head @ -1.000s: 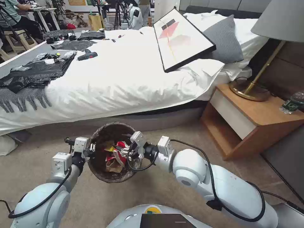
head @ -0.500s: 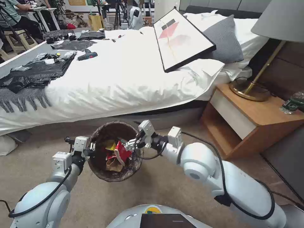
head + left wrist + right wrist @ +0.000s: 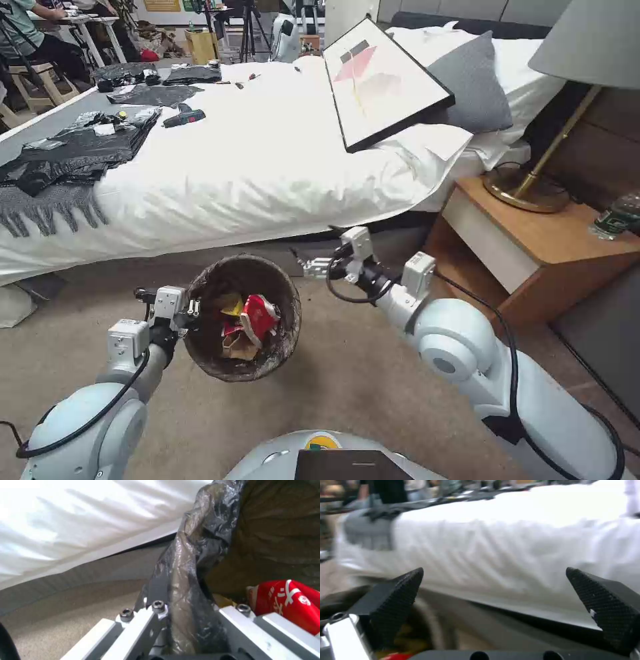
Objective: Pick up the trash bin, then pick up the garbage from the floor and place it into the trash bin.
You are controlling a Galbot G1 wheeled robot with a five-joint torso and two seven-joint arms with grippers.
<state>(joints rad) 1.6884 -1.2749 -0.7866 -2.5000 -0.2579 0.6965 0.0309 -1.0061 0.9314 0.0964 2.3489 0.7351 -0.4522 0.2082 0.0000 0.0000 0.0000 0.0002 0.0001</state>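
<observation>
Right gripper (image 3: 308, 268) has pulled out of the bin (image 3: 287, 333), jaws open, red carton (image 3: 257, 319) dropped inside; left gripper (image 3: 193, 311) clamps the rim

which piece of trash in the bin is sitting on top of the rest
The crushed red-and-white carton, lying over the tan paper bag and beside the yellow wrapper in the trash bin.

Beige carpet floor (image 3: 347, 380), white bed (image 3: 267, 167) bearing framed picture (image 3: 383, 80), grey pillow (image 3: 473, 83), black bags (image 3: 80, 143)
</observation>
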